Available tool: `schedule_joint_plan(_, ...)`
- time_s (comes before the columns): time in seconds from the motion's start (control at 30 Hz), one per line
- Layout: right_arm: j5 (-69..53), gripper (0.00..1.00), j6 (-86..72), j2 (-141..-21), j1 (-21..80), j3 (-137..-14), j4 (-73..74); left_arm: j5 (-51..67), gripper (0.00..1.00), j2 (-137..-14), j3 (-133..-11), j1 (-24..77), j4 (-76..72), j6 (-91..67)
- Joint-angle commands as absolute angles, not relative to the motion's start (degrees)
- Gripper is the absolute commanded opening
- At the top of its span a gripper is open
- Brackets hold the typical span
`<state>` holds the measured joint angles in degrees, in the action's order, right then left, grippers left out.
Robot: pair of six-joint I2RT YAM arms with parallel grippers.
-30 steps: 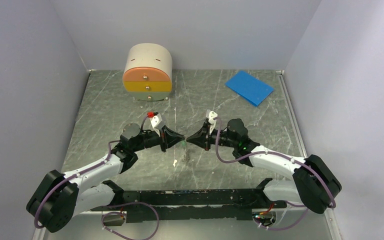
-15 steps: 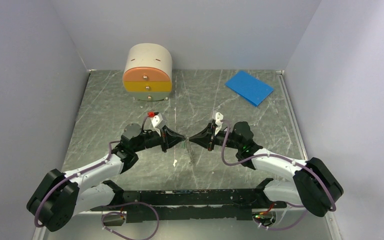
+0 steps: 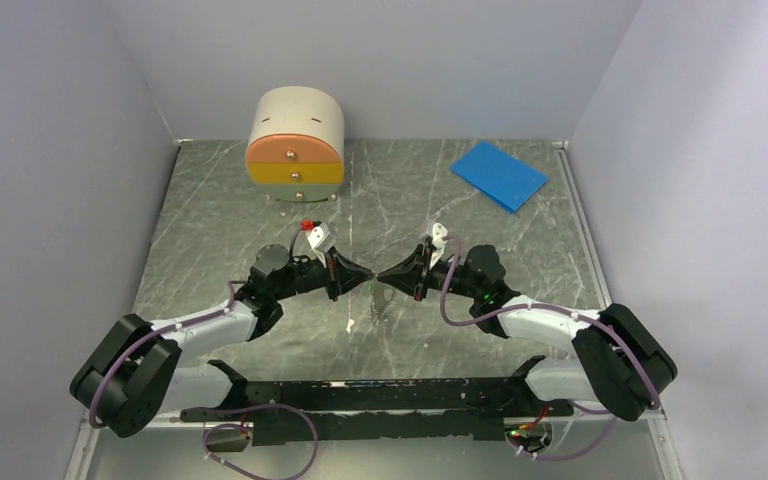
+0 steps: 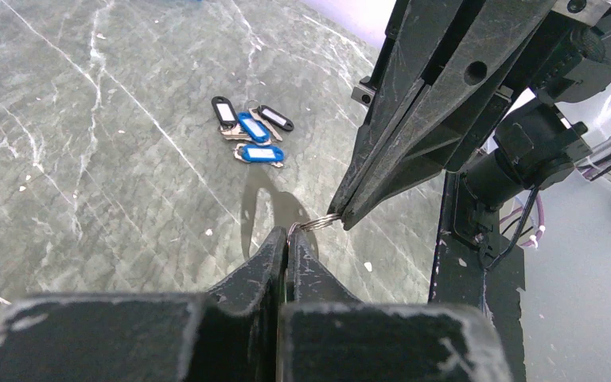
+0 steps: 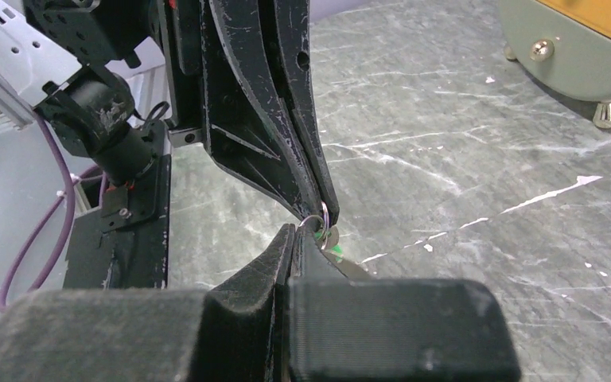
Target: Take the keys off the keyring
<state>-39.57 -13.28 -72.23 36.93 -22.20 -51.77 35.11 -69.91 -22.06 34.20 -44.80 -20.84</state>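
The keyring is a thin silvery split ring held in the air between both grippers. My left gripper is shut on one side of the keyring. My right gripper is shut on the other side, tip to tip with the left. In the right wrist view the ring carries the keys: a silvery metal piece with a bright green tag hanging below my fingers. From above, the left gripper and right gripper meet over the middle of the table.
Several small blue and black tags lie together on the marble table under the grippers. A rounded drawer unit stands at the back left. A blue sheet lies at the back right. White flecks dot the table.
The right wrist has barely moved, and the left arm's elbow has swung inward. Both grippers stay shut on the ring at about the same spot.
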Motion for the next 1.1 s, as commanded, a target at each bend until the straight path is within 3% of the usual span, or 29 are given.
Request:
schedule_joint_plan(0.0,-39.93,0.0,-13.49,-70.71,36.68,-24.26,-56.67,36.88,0.03,-68.95,-21.51,34.54,-45.73,-21.28)
schedule_joint_plan(0.53,-33.06,0.0,-23.83,-68.42,37.97,-38.3,-19.37,37.0,0.03,-67.57,-21.84,34.63,-45.83,-19.28)
schedule_joint_plan(1.07,-33.48,0.14,-28.25,-70.79,38.91,-40.41,-19.26,36.3,0.03,-67.63,-22.89,34.62,-45.58,-18.9)
